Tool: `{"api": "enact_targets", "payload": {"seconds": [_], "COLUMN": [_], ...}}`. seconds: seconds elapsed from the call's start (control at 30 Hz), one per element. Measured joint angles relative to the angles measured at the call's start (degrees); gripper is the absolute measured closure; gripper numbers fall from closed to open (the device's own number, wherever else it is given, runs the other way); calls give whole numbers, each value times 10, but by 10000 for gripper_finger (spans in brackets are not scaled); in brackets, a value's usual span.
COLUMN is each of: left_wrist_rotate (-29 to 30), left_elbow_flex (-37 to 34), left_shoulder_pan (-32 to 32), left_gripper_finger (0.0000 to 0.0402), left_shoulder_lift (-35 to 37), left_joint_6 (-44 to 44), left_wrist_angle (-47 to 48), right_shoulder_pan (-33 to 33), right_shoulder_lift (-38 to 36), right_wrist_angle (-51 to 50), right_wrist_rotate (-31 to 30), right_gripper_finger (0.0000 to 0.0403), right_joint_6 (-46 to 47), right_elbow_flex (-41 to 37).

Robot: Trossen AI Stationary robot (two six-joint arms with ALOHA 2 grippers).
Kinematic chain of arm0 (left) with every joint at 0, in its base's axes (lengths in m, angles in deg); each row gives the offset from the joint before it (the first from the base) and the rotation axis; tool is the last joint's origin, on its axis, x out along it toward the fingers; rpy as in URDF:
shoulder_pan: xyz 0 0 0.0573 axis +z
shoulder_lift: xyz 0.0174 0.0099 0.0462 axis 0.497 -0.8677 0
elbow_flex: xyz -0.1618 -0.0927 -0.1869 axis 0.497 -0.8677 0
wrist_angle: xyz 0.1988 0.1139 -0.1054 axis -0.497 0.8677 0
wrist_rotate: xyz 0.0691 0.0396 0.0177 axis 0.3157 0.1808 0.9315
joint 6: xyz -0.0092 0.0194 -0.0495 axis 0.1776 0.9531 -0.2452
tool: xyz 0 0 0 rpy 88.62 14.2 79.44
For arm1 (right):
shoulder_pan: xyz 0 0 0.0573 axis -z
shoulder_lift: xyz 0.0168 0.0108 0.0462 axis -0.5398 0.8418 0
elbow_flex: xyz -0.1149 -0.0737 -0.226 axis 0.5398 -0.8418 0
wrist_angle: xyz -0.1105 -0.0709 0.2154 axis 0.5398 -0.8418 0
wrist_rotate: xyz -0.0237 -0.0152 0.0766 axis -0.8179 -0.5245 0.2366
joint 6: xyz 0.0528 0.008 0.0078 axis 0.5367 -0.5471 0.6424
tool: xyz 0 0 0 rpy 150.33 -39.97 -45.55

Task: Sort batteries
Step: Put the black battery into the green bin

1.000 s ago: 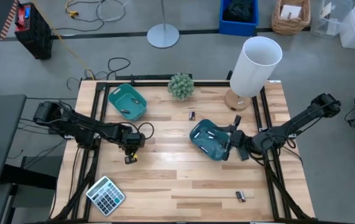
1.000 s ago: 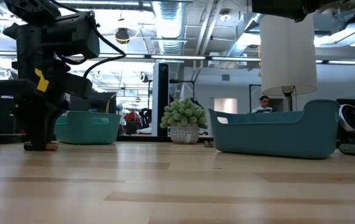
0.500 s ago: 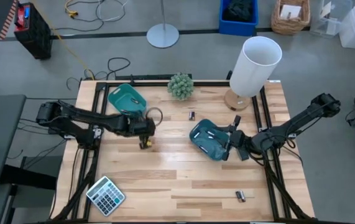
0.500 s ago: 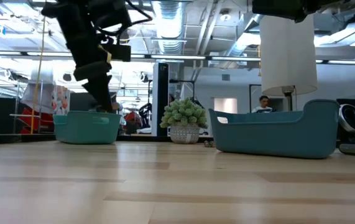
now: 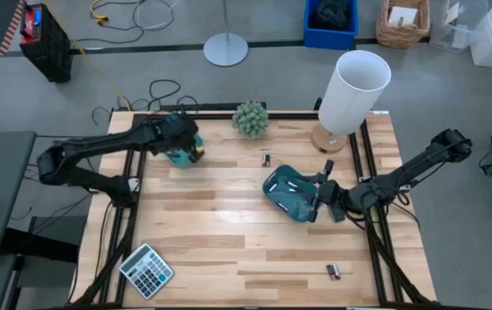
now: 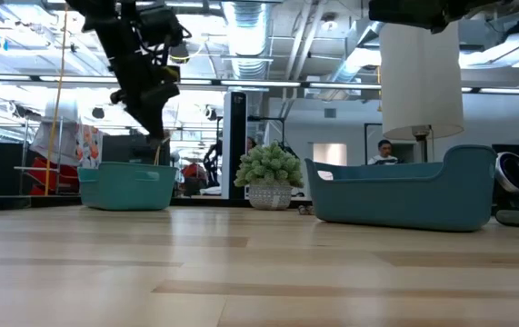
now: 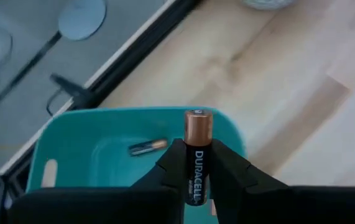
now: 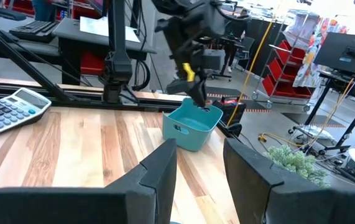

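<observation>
My left gripper (image 5: 190,151) hangs over the left teal tray (image 5: 177,158) at the table's far left and is shut on a black and copper battery (image 7: 198,155). Two small batteries lie on that tray's floor. My right gripper (image 8: 201,168) is open and empty, held high at the right teal tray (image 5: 287,194), which holds a few batteries (image 5: 287,183). Loose batteries lie on the wood at the far middle (image 5: 265,159) and near the front right (image 5: 333,271). In the low view my left gripper (image 6: 159,136) is above the left tray's rim (image 6: 127,173). My left gripper pinches the battery's black body (image 7: 197,177) between its two fingers. The battery lies along the fingers, and its copper end (image 7: 198,124) sticks out past the fingertips. The fingers come from above, pointing down. The battery is lifted clear, above the tray's inside.
A grey calculator (image 5: 146,269) lies at the front left corner. A white lamp (image 5: 351,90) on a wooden base and a small potted plant (image 5: 251,119) stand along the far edge. Bare wood lies between the two trays.
My left gripper has risen from the tabletop with the battery and gone toward the table's far edge, from the middle left of the table to above the left teal tray. It stays shut on the battery, which is now lifted clear.
</observation>
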Motion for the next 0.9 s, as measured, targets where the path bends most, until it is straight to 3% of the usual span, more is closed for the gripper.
{"api": "enact_targets", "payload": {"seconds": [0.2, 0.47, 0.63, 0.9], "left_wrist_rotate": [-62, -66, -135, -198], "left_elbow_flex": [0, 0, -4, -78], "left_shoulder_pan": [75, 80, 33, -89], "left_gripper_finger": [310, 247, 238, 250], "left_shoulder_lift": [-2, -4, -4, -5], "left_joint_6": [22, 38, 63, 108], "left_wrist_angle": [-3, -6, -72, -343], "right_shoulder_pan": [0, 0, 0, 19], "right_shoulder_lift": [0, 0, 0, 0], "right_wrist_angle": [0, 0, 0, 0], "right_wrist_rotate": [0, 0, 0, 0], "right_gripper_finger": [253, 253, 253, 253], "right_joint_6": [0, 0, 0, 33], "right_elbow_flex": [0, 0, 0, 0]}}
